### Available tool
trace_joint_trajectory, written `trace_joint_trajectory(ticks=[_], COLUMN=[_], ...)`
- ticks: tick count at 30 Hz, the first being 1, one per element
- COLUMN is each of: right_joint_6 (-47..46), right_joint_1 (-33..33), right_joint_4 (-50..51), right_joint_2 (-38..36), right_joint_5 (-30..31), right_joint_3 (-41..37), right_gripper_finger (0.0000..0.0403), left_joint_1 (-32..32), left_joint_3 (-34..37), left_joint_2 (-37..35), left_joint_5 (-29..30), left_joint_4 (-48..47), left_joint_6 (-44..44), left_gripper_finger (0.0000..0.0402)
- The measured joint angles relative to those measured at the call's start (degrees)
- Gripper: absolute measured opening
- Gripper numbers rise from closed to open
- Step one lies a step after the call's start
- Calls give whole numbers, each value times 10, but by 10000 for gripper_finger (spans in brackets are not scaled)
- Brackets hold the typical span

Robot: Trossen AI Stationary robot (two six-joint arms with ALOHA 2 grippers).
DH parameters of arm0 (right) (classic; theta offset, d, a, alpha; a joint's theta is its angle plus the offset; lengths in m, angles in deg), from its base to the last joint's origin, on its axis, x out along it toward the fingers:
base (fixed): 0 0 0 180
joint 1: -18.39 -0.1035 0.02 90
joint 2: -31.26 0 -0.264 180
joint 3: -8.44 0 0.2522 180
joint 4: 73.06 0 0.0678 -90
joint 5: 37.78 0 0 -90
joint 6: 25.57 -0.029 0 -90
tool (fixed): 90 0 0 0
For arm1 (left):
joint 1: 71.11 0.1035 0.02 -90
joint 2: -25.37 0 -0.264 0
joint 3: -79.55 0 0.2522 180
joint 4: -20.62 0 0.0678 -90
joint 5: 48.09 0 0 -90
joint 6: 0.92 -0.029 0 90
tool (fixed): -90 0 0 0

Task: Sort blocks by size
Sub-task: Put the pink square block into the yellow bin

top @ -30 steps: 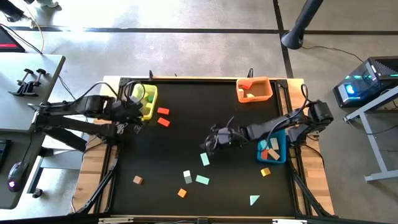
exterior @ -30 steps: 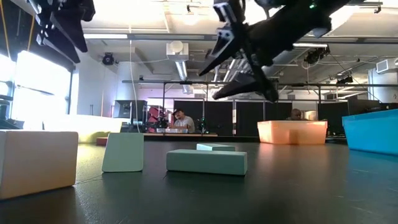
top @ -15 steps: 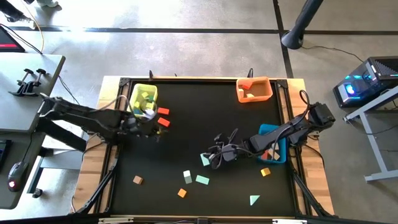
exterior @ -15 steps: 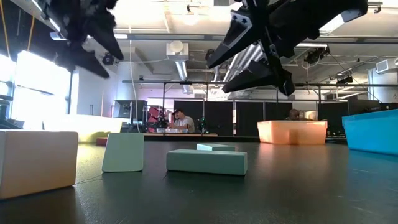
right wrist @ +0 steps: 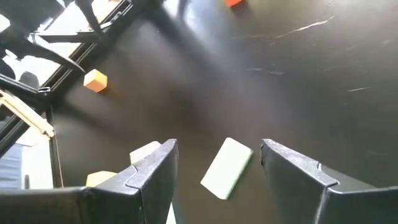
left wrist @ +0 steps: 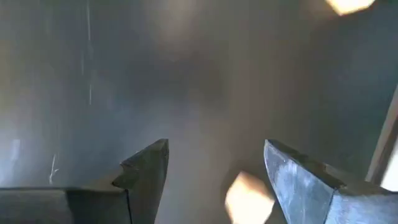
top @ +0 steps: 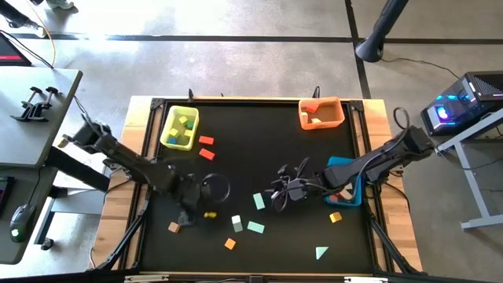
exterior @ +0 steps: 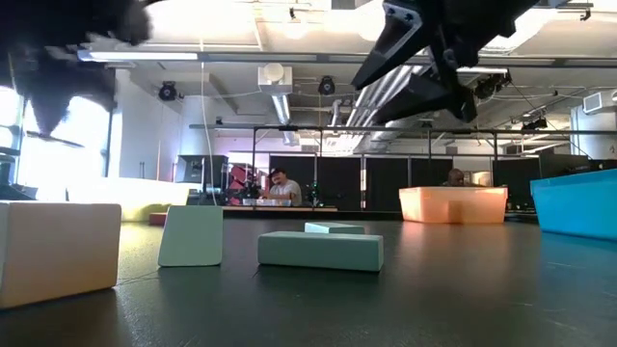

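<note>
Loose blocks lie on the black mat: mint pieces (top: 258,201) (top: 255,227) (top: 236,224), two yellow blocks (top: 210,214), a tan cube (top: 174,227), orange cubes (top: 229,244) (top: 335,217), a mint triangle (top: 321,252) and two red blocks (top: 207,154). My left gripper (top: 191,212) hangs open over the mat's near left part, pointing down; in its wrist view a blurred yellowish block (left wrist: 249,196) lies below, between the fingers (left wrist: 214,146). My right gripper (top: 284,191) is open above the middle of the mat, with a mint bar (right wrist: 227,167) lying flat below its fingers (right wrist: 217,144).
A yellow bin (top: 179,128) with blocks stands at the far left. An orange bin (top: 321,113) is at the far right, and a blue bin (top: 346,182) at the right edge under the right arm. The low view shows a cream block (exterior: 58,251) and mint blocks (exterior: 320,250) close by.
My left gripper has swung from the yellow bin toward the near edge and the mat's middle, sinking and turning to point down over the loose blocks. My right gripper has drifted a little toward the right and risen. Both stay open. A yellow block is now on the mat by my left gripper, where there was none before.
</note>
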Motion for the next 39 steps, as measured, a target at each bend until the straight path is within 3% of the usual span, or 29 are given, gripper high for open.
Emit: trace_joint_trajectory(ticks=[2, 5, 9, 14, 21, 26, 32, 39], right_joint_6=[-8, -39, -107, -176, -165, -118, -128, -129], right_joint_1=[-2, -8, -21, -18, 6, 25, 28, 28], right_joint_4=[37, 107, 226, 376, 530, 520, 517, 510], right_joint_2=[-23, -70, -156, -265, -315, -311, -280, -231], right_joint_5=[8, 29, 98, 187, 275, 264, 246, 204], right_joint_3=[0, 0, 0, 17, 88, 100, 99, 99], right_gripper_finger=[222, 222, 222, 219, 197, 190, 188, 188], left_joint_1=[-30, -71, -124, -187, -249, -258, -253, -254], left_joint_3=[-10, -8, 5, 16, 80, 140, 215, 222], left_joint_2=[18, 25, 1, -32, -76, -96, -97, -98], left_joint_5=[2, 10, 13, 12, -27, -9, -14, 4], left_joint_4=[-59, -118, -106, -113, -99, -3, 158, 163], left_joint_6=[46, 200, 394, 575, 811, 882, 894, 905], left_gripper_finger=[252, 252, 252, 252, 256, 281, 316, 319])
